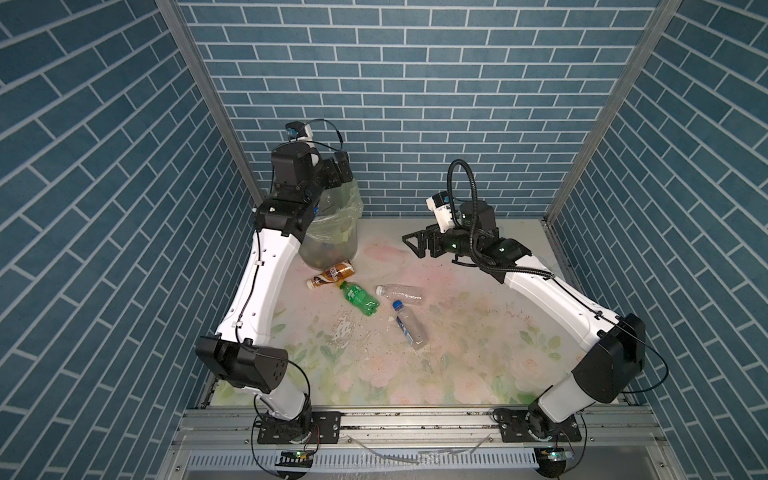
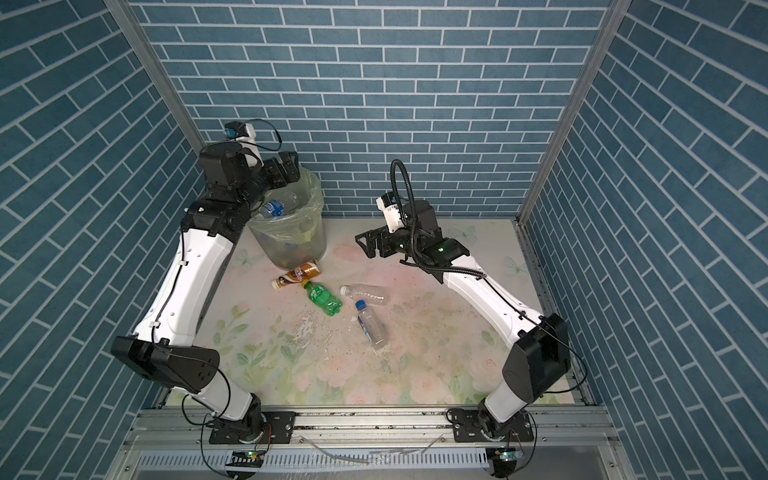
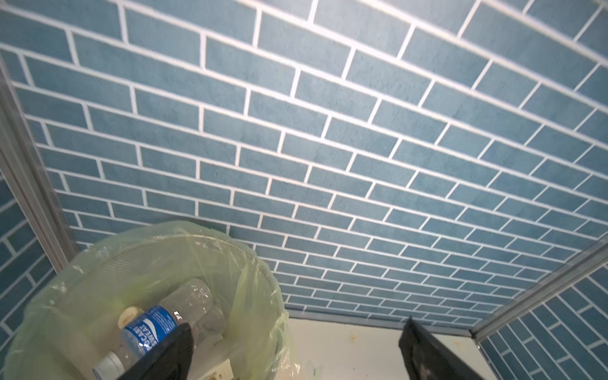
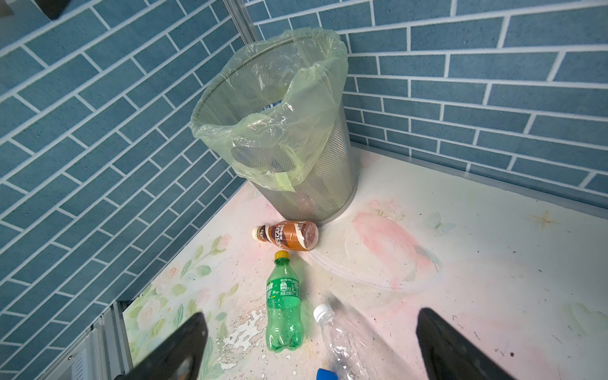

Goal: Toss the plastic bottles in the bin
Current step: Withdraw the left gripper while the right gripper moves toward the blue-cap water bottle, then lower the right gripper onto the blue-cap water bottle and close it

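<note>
Left fingers (image 3: 171, 355) spread wide over the mouth of the round grey mesh bin (image 4: 335, 184), holding nothing. Below them a clear bottle with a blue label (image 3: 148, 329) lies aslant, high inside the pale yellow-green bag liner (image 4: 296, 98). Cannot tell whether it is resting or falling.

Right fingers (image 4: 450, 348) also wide apart and empty, hovering above the floral-printed surface (image 1: 478, 332).

Four bottles lie on their sides on the surface:
- brown-labelled bottle (image 4: 286, 235), just beside the bin's foot
- green bottle with a yellow cap (image 4: 283, 312)
- clear, label-less bottle with a white cap (image 4: 345, 342)
- clear bottle with a blue cap (image 1: 409, 324)

Step in hand, as I judge it: the drop at the bin. To finish well, lift the left fingers straight up. The liner is thin, loose film and would snag on a sideways pull.

The right arm's likeliest pick is the white-capped bottle. Close across mid-body, square to its axis. The thin dented wall will yield, and a round body rolls if nudged.
</note>
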You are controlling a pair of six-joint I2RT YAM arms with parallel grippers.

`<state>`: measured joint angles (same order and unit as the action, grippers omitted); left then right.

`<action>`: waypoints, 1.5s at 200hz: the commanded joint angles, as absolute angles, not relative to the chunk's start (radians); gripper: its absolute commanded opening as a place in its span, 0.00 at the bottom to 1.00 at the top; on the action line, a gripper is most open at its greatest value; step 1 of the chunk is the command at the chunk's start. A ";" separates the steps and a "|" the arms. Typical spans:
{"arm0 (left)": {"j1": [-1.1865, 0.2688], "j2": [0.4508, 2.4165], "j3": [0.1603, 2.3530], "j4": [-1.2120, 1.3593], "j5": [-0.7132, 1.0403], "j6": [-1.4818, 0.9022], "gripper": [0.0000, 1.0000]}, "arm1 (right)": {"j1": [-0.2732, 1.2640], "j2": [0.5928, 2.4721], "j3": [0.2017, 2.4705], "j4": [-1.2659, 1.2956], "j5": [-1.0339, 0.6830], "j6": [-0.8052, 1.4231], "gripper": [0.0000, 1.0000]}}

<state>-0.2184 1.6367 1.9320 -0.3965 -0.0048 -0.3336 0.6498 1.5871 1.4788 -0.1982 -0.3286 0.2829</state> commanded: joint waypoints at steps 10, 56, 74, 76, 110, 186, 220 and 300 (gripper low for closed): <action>-0.269 1.638 1.818 -0.361 0.082 -0.417 0.99 | 0.652 1.554 1.409 -0.183 -0.315 0.274 0.99; -0.338 1.598 1.584 -0.270 0.166 -0.516 0.99 | 0.635 1.543 1.296 -0.165 -0.298 0.261 0.99; -0.371 1.576 1.512 -0.246 0.177 -0.522 0.99 | 0.633 1.546 1.243 -0.158 -0.287 0.253 0.99; -0.374 1.574 1.508 -0.247 0.176 -0.517 0.99 | 0.632 1.547 1.238 -0.160 -0.287 0.253 0.99; -0.392 1.533 1.408 -0.264 0.164 -0.546 0.99 | 0.634 1.556 1.157 -0.168 -0.301 0.264 0.94; -0.463 1.428 1.163 -0.170 0.150 -0.632 0.99 | 0.758 1.560 1.011 -0.193 -0.223 0.292 0.85; -0.469 1.397 1.125 -0.172 0.146 -0.632 0.99 | 0.835 1.568 0.961 -0.171 -0.208 0.340 0.81; -0.469 1.370 1.058 -0.178 0.142 -0.642 0.99 | 0.939 1.670 0.956 -0.205 -0.067 0.386 0.75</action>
